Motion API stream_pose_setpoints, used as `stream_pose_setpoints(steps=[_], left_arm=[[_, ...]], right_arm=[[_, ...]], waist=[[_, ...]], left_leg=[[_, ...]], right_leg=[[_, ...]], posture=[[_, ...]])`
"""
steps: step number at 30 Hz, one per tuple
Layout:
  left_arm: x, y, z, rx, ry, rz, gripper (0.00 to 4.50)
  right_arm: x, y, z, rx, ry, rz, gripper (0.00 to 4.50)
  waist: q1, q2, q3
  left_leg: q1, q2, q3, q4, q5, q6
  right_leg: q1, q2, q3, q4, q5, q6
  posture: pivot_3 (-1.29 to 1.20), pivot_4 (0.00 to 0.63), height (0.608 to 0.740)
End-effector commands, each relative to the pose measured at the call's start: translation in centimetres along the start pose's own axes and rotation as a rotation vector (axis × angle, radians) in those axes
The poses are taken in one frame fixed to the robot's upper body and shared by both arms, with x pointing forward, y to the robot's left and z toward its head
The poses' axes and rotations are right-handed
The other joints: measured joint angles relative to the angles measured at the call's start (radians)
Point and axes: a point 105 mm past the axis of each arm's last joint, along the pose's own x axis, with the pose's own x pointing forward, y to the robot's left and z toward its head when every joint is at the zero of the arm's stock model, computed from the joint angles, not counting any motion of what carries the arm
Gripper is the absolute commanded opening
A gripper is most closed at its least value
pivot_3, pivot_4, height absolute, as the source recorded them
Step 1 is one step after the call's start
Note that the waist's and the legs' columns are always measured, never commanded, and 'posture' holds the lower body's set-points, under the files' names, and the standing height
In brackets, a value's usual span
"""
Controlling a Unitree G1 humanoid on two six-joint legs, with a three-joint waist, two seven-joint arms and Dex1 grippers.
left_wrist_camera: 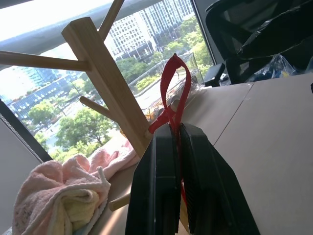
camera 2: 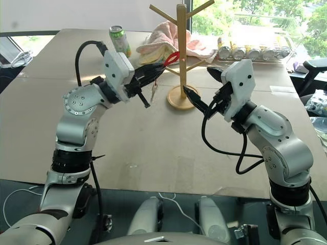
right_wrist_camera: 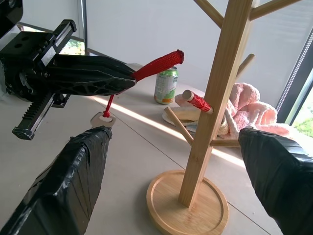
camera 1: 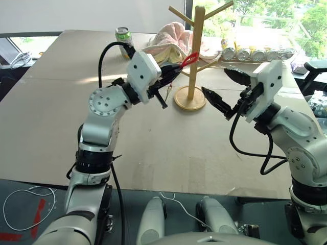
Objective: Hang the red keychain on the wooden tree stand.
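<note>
Left claw (camera 1: 176, 69): fingers pressed together, pinching the red keychain (camera 1: 190, 58) by its strap. The strap loop projects past the fingertips, just beside the post of the wooden tree stand (camera 1: 195, 56); the silver key (right_wrist_camera: 103, 117) hangs below the claw. Right claw (camera 1: 225, 92): fingers spread wide, holding nothing, beside the stand's post, well above the tabletop (camera 1: 153, 153). A green soda can (camera 1: 123, 34) and a pink towel (camera 1: 166, 43) lie behind the stand
</note>
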Motion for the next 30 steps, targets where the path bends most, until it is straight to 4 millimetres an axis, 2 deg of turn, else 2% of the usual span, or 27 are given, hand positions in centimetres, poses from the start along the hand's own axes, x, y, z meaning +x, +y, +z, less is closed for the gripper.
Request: stream_pose_setpoints(steps=[1,7,18,30], left_arm=[[0.5,0.0,1.0,0.057,-0.041,-0.012,0.08],[1.6,0.2,0.4,0.099,-0.032,-0.021,0.08],[2.5,0.6,0.0,0.128,-0.032,-0.017,0.08],[2.7,0.6,-0.6,0.159,-0.003,-0.026,0.08]], right_arm=[[-0.7,0.0,1.6,-0.045,-0.053,-0.019,4.50],[-1.1,0.1,1.4,-0.041,-0.044,-0.042,4.50],[-1.4,-0.3,1.5,-0.044,-0.042,-0.081,4.50],[-1.3,-0.5,1.6,-0.044,-0.044,-0.095,4.50]], waist=[[0.000,0.000,0.000],[0.001,0.000,0.000],[0.001,0.000,0.000],[0.000,0.000,0.000]], left_leg=[[0.000,0.000,0.000,0.000,0.000,0.000],[0.000,0.000,0.000,0.000,0.000,0.000],[0.000,0.000,0.000,0.000,0.000,0.000],[0.000,0.000,0.000,0.000,0.000,0.000]], right_leg=[[0.000,0.000,0.000,0.000,0.000,0.000],[0.000,0.000,0.000,0.000,0.000,0.000],[0.000,0.000,0.000,0.000,0.000,0.000],[0.000,0.000,0.000,0.000,0.000,0.000]], posture=[[0.00,0.150,0.732],[0.00,0.150,0.732],[0.00,0.150,0.732],[0.00,0.150,0.732]])
